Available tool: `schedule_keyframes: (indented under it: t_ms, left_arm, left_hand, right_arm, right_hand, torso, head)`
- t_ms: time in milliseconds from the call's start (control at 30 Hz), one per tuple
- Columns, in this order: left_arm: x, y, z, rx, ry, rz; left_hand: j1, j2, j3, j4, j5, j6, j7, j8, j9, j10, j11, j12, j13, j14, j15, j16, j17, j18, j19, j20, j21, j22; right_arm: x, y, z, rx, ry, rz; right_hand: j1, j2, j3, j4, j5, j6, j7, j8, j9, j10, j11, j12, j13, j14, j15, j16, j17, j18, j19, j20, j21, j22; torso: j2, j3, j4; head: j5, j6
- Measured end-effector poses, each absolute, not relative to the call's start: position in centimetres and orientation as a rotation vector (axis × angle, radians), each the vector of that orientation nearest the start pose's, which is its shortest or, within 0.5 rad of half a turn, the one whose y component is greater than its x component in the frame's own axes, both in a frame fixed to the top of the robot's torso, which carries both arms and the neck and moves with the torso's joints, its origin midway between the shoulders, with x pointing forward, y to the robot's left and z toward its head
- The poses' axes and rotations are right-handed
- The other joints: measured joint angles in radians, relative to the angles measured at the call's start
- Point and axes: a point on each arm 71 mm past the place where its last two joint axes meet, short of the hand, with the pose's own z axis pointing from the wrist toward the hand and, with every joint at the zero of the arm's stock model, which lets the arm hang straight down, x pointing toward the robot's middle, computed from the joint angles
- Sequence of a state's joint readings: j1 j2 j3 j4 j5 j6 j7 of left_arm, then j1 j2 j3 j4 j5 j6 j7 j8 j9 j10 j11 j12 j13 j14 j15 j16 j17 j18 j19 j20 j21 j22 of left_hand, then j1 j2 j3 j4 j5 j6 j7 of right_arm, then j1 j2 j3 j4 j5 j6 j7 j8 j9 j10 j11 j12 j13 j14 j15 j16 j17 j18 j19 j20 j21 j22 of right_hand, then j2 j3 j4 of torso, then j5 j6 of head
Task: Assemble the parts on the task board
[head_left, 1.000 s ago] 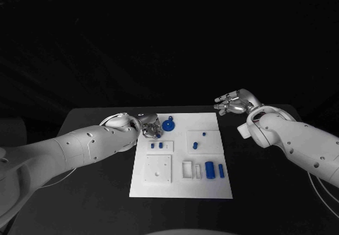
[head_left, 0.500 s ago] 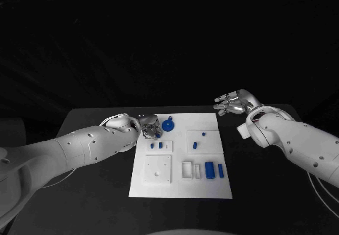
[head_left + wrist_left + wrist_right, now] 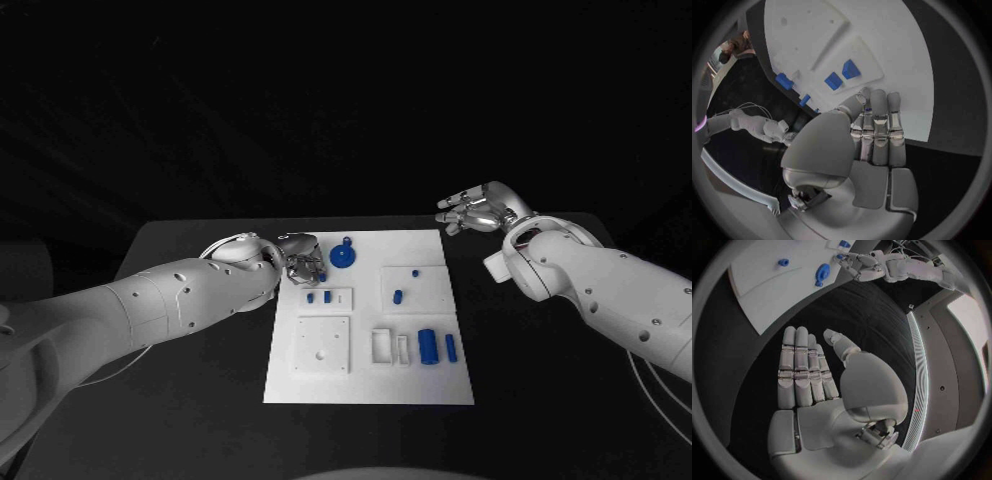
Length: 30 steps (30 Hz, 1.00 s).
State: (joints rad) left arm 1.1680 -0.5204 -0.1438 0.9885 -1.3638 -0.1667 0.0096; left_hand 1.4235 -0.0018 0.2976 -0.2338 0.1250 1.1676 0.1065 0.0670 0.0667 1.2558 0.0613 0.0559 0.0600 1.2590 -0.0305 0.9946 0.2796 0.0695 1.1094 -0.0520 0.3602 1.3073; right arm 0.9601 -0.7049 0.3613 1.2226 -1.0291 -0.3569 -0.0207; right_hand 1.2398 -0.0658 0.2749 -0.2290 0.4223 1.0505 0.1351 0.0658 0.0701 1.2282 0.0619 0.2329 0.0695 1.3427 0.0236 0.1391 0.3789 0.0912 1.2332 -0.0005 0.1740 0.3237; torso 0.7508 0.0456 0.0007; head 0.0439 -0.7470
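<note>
The left hand [image 3: 300, 256] covers the task board's [image 3: 371, 390] ten-o'clock corner, fingers together, holding nothing visible; the right hand [image 3: 476, 210] hovers flat, empty.

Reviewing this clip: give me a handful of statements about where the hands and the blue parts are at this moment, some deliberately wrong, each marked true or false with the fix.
1. The left hand is over the far left corner of the board. True.
2. The right hand holds a blue part. False: it holds nothing, its fingers straight, off the board over the bare table.
3. The round blue part lies beside the left hand, on the board's far end. True.
4. All the blue parts sit in one tray. False: they are spread over several places on the board, among them two cylinders at the near right.
5. The left hand grips the round blue part. False: that part lies apart from it and the hand holds nothing.
</note>
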Motion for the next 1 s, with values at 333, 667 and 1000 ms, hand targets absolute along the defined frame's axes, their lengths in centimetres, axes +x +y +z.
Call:
schedule_keyframes:
  t_ms: [333,667,1000]
  left_arm:
    - [54.7,19.4,-27.0,0.147,1.907,-0.53]
    - [54.9,20.7,-26.9,0.118,1.884,-0.51]
    - [55.1,22.5,-24.7,-0.045,1.79,-0.583]
  left_hand:
    - [-0.002,-0.019,0.024,-0.011,0.0,-0.083,0.005,0.0,-0.003,-0.059,0.021,0.008,-0.001,-0.005,0.005,-0.007,-0.009,0.016,-0.007,0.007,0.0,0.001]
    - [-0.003,-0.038,0.047,-0.013,0.0,-0.114,0.013,0.0,-0.003,-0.115,0.038,0.007,-0.003,0.002,0.013,-0.012,-0.014,0.031,-0.007,0.015,0.011,0.001]
    - [-0.024,-0.048,0.073,0.005,0.013,-0.101,0.026,0.0,-0.003,-0.076,0.029,0.007,-0.002,-0.029,0.019,-0.124,-0.066,0.031,-0.043,0.025,-0.029,-0.008]
  right_arm:
    - [54.1,-25.1,-19.9,0.603,1.536,0.851]
    - [54.0,-25.0,-20.1,0.574,1.559,0.852]
    - [53.3,-23.5,-20.3,0.326,1.62,0.784]
  right_hand:
    - [0.0,0.0,0.015,-0.015,0.0,-0.004,0.004,0.0,0.0,-0.01,0.01,-0.068,-0.006,-0.005,0.005,0.0,0.0,-0.007,-0.006,0.001,0.0,-0.012]
    - [0.01,-0.01,0.04,-0.044,0.003,0.019,-0.003,0.0,0.002,-0.032,0.021,-0.163,-0.009,0.115,-0.044,0.109,0.074,0.015,0.103,-0.041,0.136,0.073]
    - [0.017,-0.031,0.125,-0.053,-0.042,0.056,-0.011,0.0,-0.002,-0.016,0.009,-0.169,-0.01,0.116,-0.063,0.344,0.338,0.04,0.079,-0.06,0.358,0.291]
  torso:
    - [0.0,-0.0001,-0.0005]
    - [0.0,0.0008,-0.0012]
    - [-0.001,0.0007,-0.0013]
  head:
    - [0.003,0.0]
    - [0.002,0.002]
    - [-0.016,0.018]
